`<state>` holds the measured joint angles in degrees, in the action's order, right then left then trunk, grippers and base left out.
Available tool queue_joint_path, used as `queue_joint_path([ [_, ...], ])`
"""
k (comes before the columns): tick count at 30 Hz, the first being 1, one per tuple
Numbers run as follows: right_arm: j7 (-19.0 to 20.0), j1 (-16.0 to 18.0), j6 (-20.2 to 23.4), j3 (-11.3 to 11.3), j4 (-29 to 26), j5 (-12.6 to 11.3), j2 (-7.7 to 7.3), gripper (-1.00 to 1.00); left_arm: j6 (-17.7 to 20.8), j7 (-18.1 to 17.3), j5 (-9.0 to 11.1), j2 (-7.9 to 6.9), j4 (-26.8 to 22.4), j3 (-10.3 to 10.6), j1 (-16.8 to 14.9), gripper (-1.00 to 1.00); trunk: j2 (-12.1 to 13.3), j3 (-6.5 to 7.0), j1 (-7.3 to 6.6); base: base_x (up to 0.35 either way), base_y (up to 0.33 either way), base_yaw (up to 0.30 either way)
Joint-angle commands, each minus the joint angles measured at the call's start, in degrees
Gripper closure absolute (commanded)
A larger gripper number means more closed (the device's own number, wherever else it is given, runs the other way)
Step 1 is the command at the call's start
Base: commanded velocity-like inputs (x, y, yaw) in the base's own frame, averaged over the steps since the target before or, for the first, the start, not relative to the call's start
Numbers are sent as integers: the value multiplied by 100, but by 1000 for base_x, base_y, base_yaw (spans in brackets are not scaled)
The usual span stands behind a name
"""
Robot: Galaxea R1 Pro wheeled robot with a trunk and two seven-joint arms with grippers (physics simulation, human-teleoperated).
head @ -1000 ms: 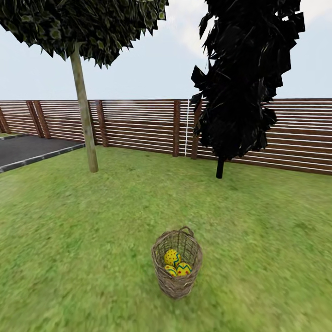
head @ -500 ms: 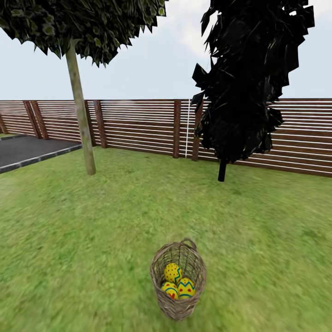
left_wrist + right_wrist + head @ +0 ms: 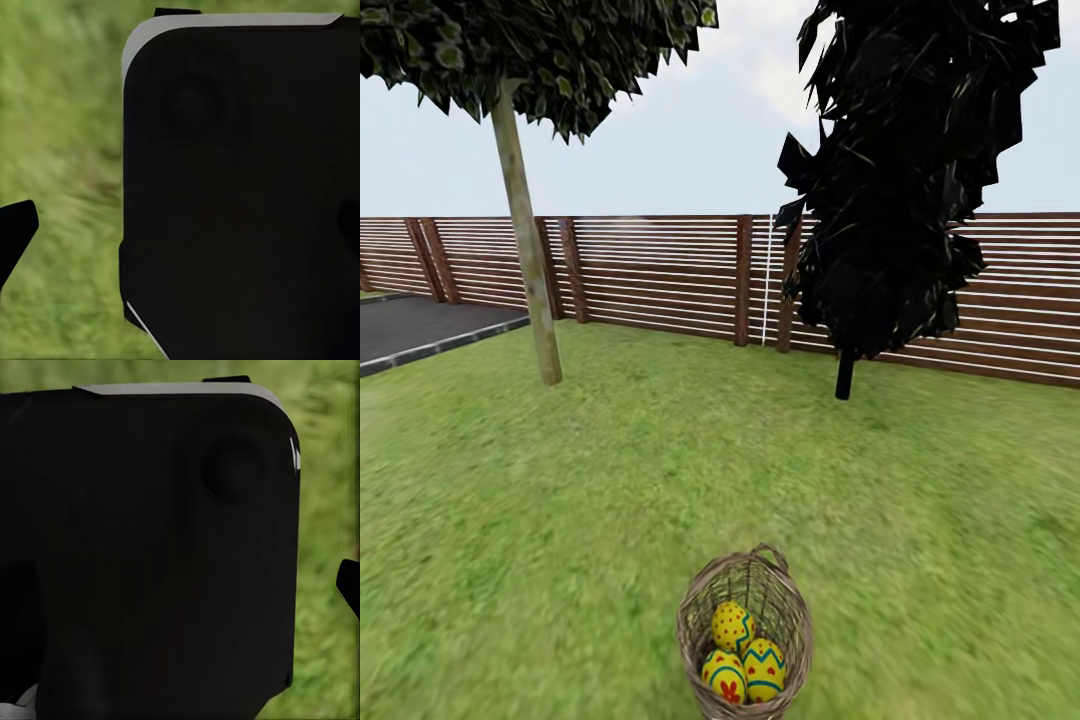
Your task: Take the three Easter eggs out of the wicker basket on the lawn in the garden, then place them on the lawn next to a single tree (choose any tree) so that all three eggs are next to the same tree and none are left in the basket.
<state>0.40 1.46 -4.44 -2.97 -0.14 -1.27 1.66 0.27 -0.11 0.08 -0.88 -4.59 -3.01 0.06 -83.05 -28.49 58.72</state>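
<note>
The wicker basket (image 3: 745,640) stands on the lawn (image 3: 610,480) at the bottom centre of the head view. Inside it lie three Easter eggs: one at the back (image 3: 732,626), one at the front left (image 3: 724,676) and one at the front right (image 3: 764,670). The tree (image 3: 525,250), with a pale trunk and a green crown, rises at the far left of the lawn. In the left wrist view my left gripper (image 3: 180,229) is open, one dark fingertip (image 3: 15,232) showing over the grass. My right gripper (image 3: 180,585) is open too, its fingertip (image 3: 349,585) at the frame's edge. Neither holds anything.
A black columnar tree (image 3: 900,180) stands at the back right. A brown slatted fence (image 3: 660,270) closes the far side of the grass. The dark paved driveway (image 3: 420,325) lies at the far left. Both wrist views look past a black part of the robot's body (image 3: 240,187).
The whole head view has shifted: the camera has come closer to the basket, which now sits lower and larger in the picture. The eggs lie as before.
</note>
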Motion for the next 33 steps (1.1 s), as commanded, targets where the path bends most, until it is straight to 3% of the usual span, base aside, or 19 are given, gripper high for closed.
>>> queue_joint_path([
  [1,4,1,-22,-28,5,-14,1,-100,2,-1,1,1,-7,-29,1,-100,-2,-5,1,117,-23,0],
  [33,21,0,-14,-29,5,-23,1,-100,-1,2,1,0,-8,-33,2,-100,-2,-5,1,9,-2,0],
])
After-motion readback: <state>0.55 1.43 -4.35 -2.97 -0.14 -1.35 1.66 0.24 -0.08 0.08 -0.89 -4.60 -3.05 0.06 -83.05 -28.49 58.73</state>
